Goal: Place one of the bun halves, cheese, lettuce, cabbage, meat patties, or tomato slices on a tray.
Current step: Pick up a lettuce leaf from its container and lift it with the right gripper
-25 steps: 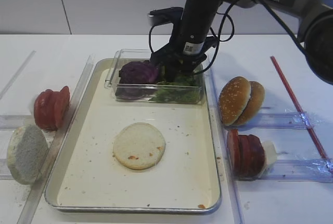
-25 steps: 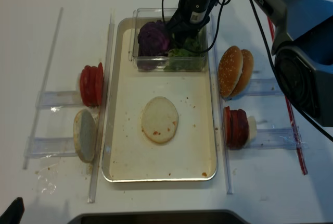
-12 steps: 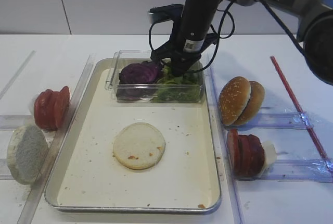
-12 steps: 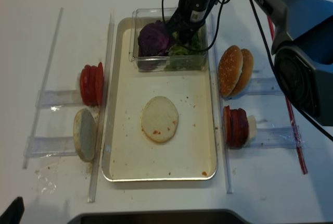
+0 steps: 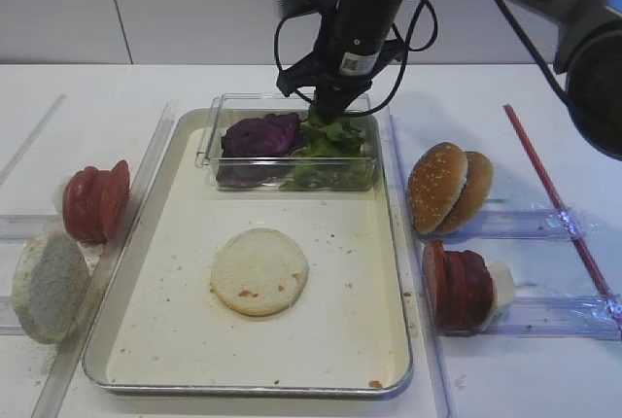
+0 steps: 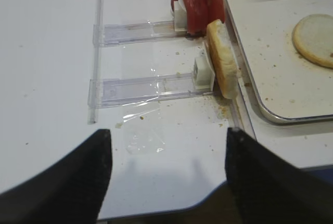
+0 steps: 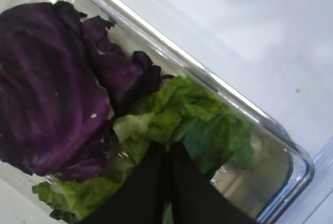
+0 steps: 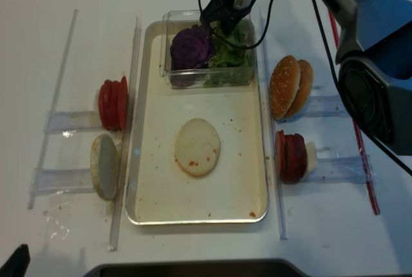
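My right gripper (image 5: 323, 112) hangs over the clear container (image 5: 362, 177) at the far end of the tray (image 5: 175, 340), its jaws pressed together on a leaf of lettuce (image 5: 335, 134) that trails down from the tips into the rest of the greens. In the wrist view the two dark fingers (image 7: 151, 182) meet with the green leaf (image 7: 203, 125) bunched right at their ends, the purple cabbage (image 7: 47, 83) just beside it on the left. What matters for my move is that the bun half (image 5: 259, 270) lies on the tray floor nearer the camera than the container, so I judge the leaf must come up over the container wall and travel toward that bun. My left gripper (image 6: 166, 177) is apart, well off by the left racks, so the right arm is the nearer one. How much of the leaf I actually hold is hidden behind my own fingers, and I cannot tell whether it is free of the pile below.
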Robot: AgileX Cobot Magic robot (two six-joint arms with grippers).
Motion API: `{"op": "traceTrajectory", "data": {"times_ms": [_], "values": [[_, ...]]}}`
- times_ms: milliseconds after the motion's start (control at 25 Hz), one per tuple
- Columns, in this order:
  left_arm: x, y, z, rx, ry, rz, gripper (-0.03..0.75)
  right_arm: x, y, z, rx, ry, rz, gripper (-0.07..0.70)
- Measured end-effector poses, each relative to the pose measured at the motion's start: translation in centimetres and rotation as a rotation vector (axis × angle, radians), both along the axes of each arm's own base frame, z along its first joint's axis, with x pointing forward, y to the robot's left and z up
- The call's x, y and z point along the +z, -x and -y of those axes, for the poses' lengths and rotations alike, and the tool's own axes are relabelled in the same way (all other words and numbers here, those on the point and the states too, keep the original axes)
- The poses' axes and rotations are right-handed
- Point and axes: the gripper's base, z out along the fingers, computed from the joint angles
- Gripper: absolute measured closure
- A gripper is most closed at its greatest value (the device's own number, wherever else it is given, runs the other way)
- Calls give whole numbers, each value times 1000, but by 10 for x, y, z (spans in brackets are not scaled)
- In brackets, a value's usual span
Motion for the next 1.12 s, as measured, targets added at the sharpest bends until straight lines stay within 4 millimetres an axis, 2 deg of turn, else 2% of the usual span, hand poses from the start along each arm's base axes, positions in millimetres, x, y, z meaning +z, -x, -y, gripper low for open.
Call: {"op": "traceTrajectory", "data": {"times_ms": [120,480,800,1120], "values": [[0,0,0,0,0,0,287,9,2,1,-4,-7,11,582],[0,0,0,0,0,0,287,53,13,5,-3,-38,93,582],[0,0,0,0,0,0,287,69,35,-7,48,25,129,582],[0,0,0,0,0,0,287,87,41,3,42,84,193,582]]}}
